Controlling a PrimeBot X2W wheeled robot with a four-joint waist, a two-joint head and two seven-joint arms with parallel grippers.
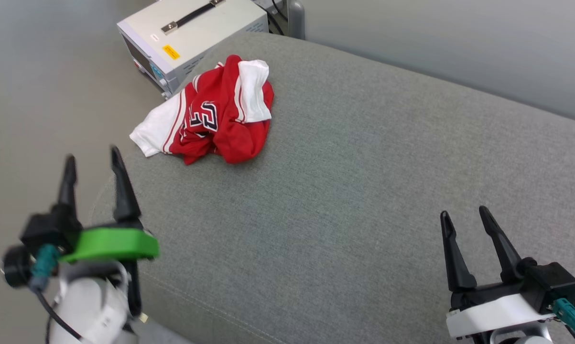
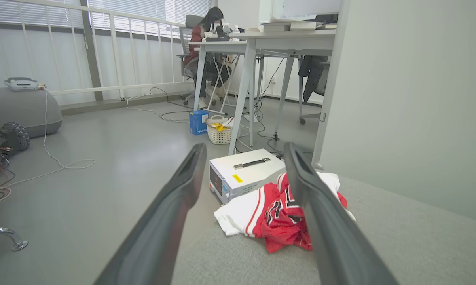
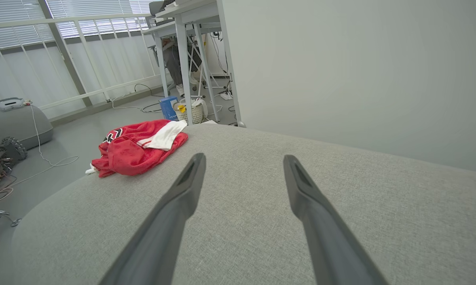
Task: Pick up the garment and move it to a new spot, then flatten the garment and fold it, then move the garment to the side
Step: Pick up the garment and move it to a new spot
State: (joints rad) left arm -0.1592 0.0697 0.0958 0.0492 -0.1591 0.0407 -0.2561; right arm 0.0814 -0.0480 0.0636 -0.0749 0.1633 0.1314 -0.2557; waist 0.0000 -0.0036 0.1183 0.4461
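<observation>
Over by the windows it was a plain office: smooth grey floor [image 2: 103, 186] with cables [image 2: 65, 163] trailing across it, white desks [image 2: 261, 39], and a person [image 2: 206, 31] sitting at one, well away from the robot. Much closer was the work surface, a big grey cushion [image 1: 363, 191] in woven fabric with rounded edges. My guess is it gives a little when pressed, and cloth would drag on it rather than slide. A white box [image 1: 191, 33] with a black handle sat on the floor just past its far left corner. The shirt [image 1: 215, 114] was bunched up right on that corner, red body crumpled over itself with part of the black number showing. It looked light, floppy and thin, nothing fragile, but a pinch on the heap would probably grab several layers at once. I'd go for the white sleeve [image 1: 156, 129] instead, since it lay flat, spread toward the edge and looked like a single layer. Neither gripper had anything in it. The left gripper [image 1: 92, 154] hung near the cushion's left edge, nearer to the shirt but clear of it, jaws spread wide. The right gripper [image 1: 464, 212] was well apart over bare fabric, jaws just as wide.
</observation>
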